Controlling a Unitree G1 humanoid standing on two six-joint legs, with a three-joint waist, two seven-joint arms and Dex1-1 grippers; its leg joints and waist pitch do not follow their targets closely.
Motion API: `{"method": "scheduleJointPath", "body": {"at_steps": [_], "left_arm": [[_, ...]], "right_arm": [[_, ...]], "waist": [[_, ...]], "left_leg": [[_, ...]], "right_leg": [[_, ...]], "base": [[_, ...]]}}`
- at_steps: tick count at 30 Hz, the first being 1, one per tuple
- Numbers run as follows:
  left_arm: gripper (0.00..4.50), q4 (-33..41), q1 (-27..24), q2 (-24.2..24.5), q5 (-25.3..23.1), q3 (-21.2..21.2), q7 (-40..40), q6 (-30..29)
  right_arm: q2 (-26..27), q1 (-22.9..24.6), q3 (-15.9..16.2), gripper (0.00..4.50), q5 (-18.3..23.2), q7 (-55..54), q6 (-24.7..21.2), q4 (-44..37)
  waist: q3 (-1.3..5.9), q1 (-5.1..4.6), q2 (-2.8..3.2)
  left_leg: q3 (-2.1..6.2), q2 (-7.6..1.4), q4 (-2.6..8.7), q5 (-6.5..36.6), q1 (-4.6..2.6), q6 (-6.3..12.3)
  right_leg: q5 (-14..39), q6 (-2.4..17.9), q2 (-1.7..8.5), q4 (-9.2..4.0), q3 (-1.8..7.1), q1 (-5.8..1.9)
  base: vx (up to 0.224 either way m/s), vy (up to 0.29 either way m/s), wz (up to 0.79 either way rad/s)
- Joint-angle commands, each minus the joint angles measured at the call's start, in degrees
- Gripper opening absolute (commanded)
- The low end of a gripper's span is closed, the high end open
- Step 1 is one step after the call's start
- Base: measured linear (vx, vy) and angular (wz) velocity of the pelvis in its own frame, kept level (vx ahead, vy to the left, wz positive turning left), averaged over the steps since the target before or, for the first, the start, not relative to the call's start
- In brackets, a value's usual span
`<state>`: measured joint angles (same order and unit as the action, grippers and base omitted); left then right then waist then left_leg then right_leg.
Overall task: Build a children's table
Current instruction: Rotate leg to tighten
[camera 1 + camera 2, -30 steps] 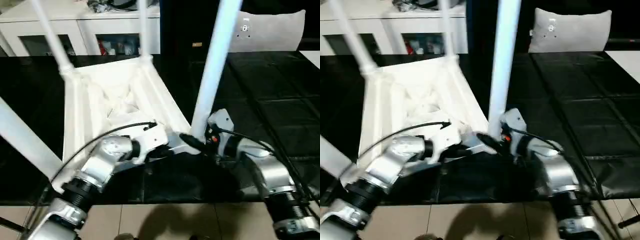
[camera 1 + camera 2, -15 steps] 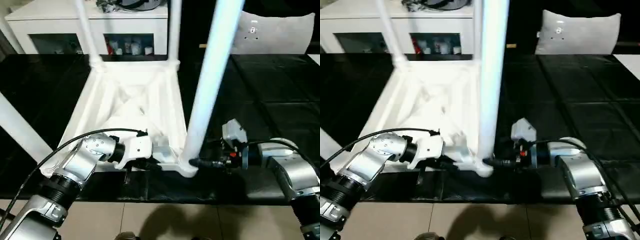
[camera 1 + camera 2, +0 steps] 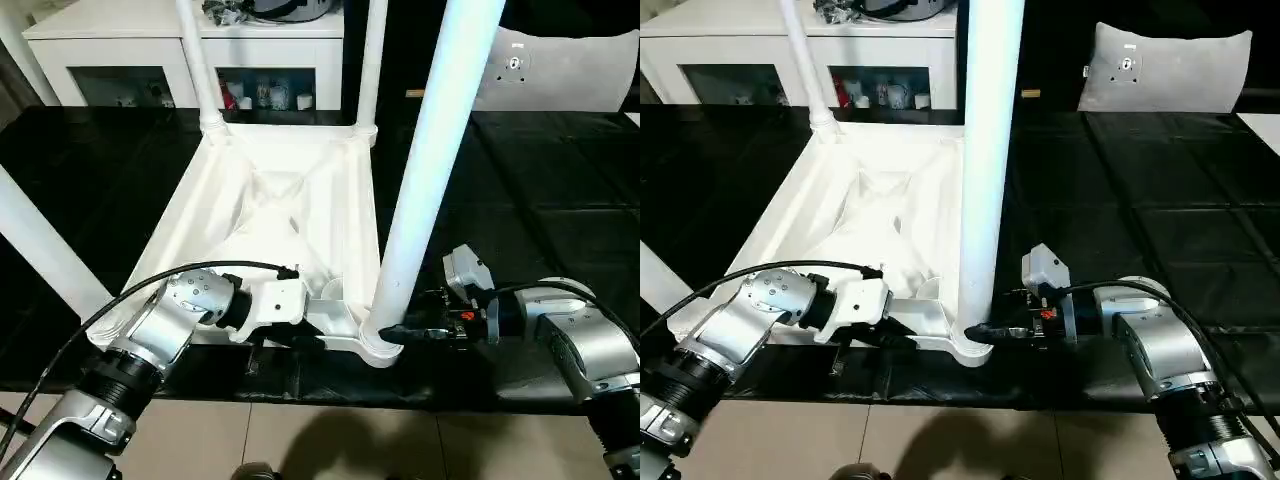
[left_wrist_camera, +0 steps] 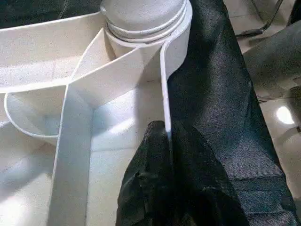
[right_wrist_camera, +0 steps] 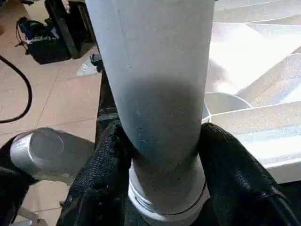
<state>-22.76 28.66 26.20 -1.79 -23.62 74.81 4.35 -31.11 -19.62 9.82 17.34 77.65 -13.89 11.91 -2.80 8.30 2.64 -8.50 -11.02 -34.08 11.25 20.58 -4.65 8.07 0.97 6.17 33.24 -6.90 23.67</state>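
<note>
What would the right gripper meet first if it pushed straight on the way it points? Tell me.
The right gripper points at the base of the near white leg, already between its fingers; it would meet that leg first, just above the corner socket.

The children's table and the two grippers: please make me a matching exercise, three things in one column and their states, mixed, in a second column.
Things:
1. children's table
2. left gripper
3. right gripper

States:
A. fingers on either side of the near leg, low by its socket
B. upside down on the black work surface, legs pointing up
C. shut on the thin near rim of the top

Pairs: 1-B, 2-C, 3-A
</note>
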Motion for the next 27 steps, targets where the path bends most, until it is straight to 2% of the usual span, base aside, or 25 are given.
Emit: {"method": "scheduleJointPath", "body": {"at_steps": [1,3,4,6,7,8,9,10,11,16,17,19,20,21,22,23,24,26,27], "left_arm": [[0.0,1.6,0.2,-1.0,1.1,-0.1,0.2,-0.2],[0.0,2.7,0.0,-1.8,1.8,0.7,-1.4,-2.9],[0.0,3.3,-0.1,-2.3,2.0,1.1,-2.2,-4.2],[0.0,5.7,-0.5,-4.0,2.1,1.7,-5.5,-9.1],[0.0,6.6,-0.7,-4.7,2.1,1.9,-6.7,-10.9],[0.0,7.9,-0.8,-6.1,1.9,2.2,-9.0,-13.4],[0.0,8.0,-0.9,-6.3,1.9,2.2,-9.3,-13.7],[0.0,8.6,-0.8,-7.9,1.5,2.4,-11.7,-15.3],[0.0,8.9,-0.8,-8.9,1.2,2.5,-13.0,-16.1],[0.0,8.7,-0.1,-15.9,-2.1,1.9,-22.9,-20.9],[0.0,7.8,0.4,-17.4,-3.0,2.0,-25.4,-21.3],[0.0,6.7,1.3,-19.6,-4.6,1.7,-29.0,-22.2],[0.0,5.9,1.9,-20.9,-5.7,1.2,-31.2,-22.5],[0.0,5.7,2.1,-21.5,-6.2,0.9,-32.2,-22.8],[0.0,5.7,2.1,-21.5,-6.2,0.9,-32.2,-22.9],[0.0,5.3,2.5,-21.3,-7.3,0.1,-32.4,-22.5],[0.0,5.3,2.5,-21.3,-7.3,0.1,-32.4,-22.5],[0.0,5.0,2.4,-19.9,-7.6,0.2,-31.6,-22.2],[0.0,5.0,2.4,-19.5,-7.7,0.4,-31.5,-22.2]], "right_arm": [[0.2,1.0,1.0,1.86,1.7,1.4,-1.4,-2.4],[1.0,1.7,0.8,1.86,1.7,-0.3,-2.2,-3.1],[1.7,1.8,0.7,1.86,1.1,-2.1,-2.3,-3.0],[5.1,1.2,0.0,1.86,-2.3,-11.2,-2.9,-0.7],[6.6,0.7,-0.3,1.86,-3.9,-15.4,-3.3,0.5],[9.3,-0.4,-1.3,1.86,-5.6,-22.4,-4.9,2.6],[9.7,-0.5,-1.5,1.86,-5.7,-23.2,-5.3,2.8],[12.1,-1.3,-2.5,1.86,-5.9,-27.7,-7.0,4.1],[13.4,-1.7,-3.0,1.86,-5.8,-29.9,-7.9,4.7],[22.0,-4.1,-4.8,1.85,-7.5,-44.3,-11.6,7.9],[23.6,-4.9,-5.3,1.85,-8.1,-47.3,-11.3,9.4],[26.1,-5.8,-6.3,1.85,-9.0,-51.5,-9.8,11.4],[27.7,-6.3,-7.1,1.85,-8.8,-53.5,-8.1,12.6],[28.5,-6.5,-7.6,2.2,-8.6,-54.4,-7.2,13.1],[28.6,-6.5,-7.6,2.2,-8.6,-54.4,-7.2,13.1],[29.3,-6.4,-8.8,2.41,-8.1,-55.7,-5.3,13.0],[29.3,-6.4,-8.8,2.61,-8.1,-55.7,-5.3,13.0],[28.5,-5.5,-9.4,2.76,-7.8,-54.4,-3.6,11.8],[28.2,-5.3,-9.3,2.76,-8.0,-54.0,-3.2,11.6]], "waist": [[4.32,-0.28,-0.79],[4.29,-0.14,-0.66],[4.32,-0.22,-0.79],[4.2,-0.46,-0.86],[3.78,-0.75,-0.58],[3.41,-1.39,-0.73],[3.26,-1.94,-0.83],[3.35,-2.78,-1.13],[3.23,-3.83,-0.98],[3.1,-6.2,-0.73],[3.03,-6.74,-0.75],[3.12,-7.27,-0.26],[3.23,-7.7,0.43],[3.31,-7.98,0.48],[3.36,-8.27,0.61],[3.39,-8.32,0.54],[3.41,-8.34,0.5],[3.75,-7.85,0.29],[3.86,-7.52,0.59]], "left_leg": [[-0.48,-1.9,3.82,9.2,0.14,4.13],[-0.48,-1.95,3.8,9.0,0.17,4.15],[-0.45,-1.96,3.87,9.0,0.22,4.04],[-0.48,-1.88,4.0,9.7,0.24,3.66],[-0.46,-1.69,4.17,10.9,0.21,2.95],[-0.42,-1.36,4.37,13.3,0.08,1.56],[-0.35,-1.11,4.38,14.6,0.06,0.9],[-0.19,-0.7,4.19,15.9,-0.02,0.24],[-0.03,-0.6,4.15,16.7,0.06,0.37],[0.15,-0.25,3.72,19.9,-0.37,1.1],[0.22,-0.1,3.5,20.7,-0.47,1.07],[0.53,-0.27,3.48,22.1,-0.54,1.27],[0.82,-0.74,3.81,23.2,-0.72,1.52],[1.04,-1.08,4.06,24.0,-0.51,1.56],[1.07,-1.38,4.36,24.9,-0.39,1.61],[1.06,-1.4,4.53,24.7,-0.34,1.61],[1.01,-1.34,4.55,24.6,-0.3,1.65],[0.66,-1.32,4.5,21.5,-0.37,2.0],[0.58,-1.36,4.45,20.4,-0.41,2.05]], "right_leg": [[17.5,10.0,2.5,-3.24,2.83,-3.8],[17.1,10.2,2.53,-3.18,2.88,-3.78],[17.1,10.1,2.54,-3.2,2.86,-3.85],[18.5,9.7,2.58,-3.28,2.83,-3.87],[21.5,9.0,2.45,-3.78,2.67,-3.63],[26.7,7.2,2.51,-4.42,2.32,-3.7],[29.7,5.9,2.47,-4.8,2.01,-3.82],[33.9,3.3,2.48,-5.48,1.49,-3.95],[35.4,2.2,2.41,-5.96,1.15,-3.82],[36.8,1.0,1.94,-7.03,0.34,-3.05],[38.0,0.2,1.88,-7.47,-0.18,-3.0],[38.2,-0.5,2.11,-7.83,-0.78,-3.28],[35.6,0.1,2.23,-7.96,-1.07,-3.59],[33.7,0.5,2.33,-7.67,-1.23,-3.91],[30.9,1.2,2.27,-7.48,-1.25,-4.18],[29.0,2.1,2.45,-7.27,-0.96,-4.28],[28.5,2.7,2.45,-7.12,-0.8,-4.2],[24.9,5.4,2.72,-6.43,0.15,-4.11],[23.2,6.3,2.78,-6.15,0.4,-4.1]], "base": [[0.0,0.0,0.0],[0.0,0.0,0.0],[0.0,0.0,0.0],[0.0,0.0,0.0],[0.0,0.0,0.0],[0.0,0.0,0.0],[0.0,0.0,0.0],[0.0,0.0,0.0],[0.0,0.0,0.0],[0.0,0.0,0.0],[0.0,0.0,0.0],[0.0,0.0,0.0],[0.0,0.0,0.0],[0.0,0.0,0.0],[0.0,0.0,0.0],[0.0,0.0,0.0],[0.0,0.0,0.0],[0.0,0.0,0.0],[0.0,0.0,0.0]]}}
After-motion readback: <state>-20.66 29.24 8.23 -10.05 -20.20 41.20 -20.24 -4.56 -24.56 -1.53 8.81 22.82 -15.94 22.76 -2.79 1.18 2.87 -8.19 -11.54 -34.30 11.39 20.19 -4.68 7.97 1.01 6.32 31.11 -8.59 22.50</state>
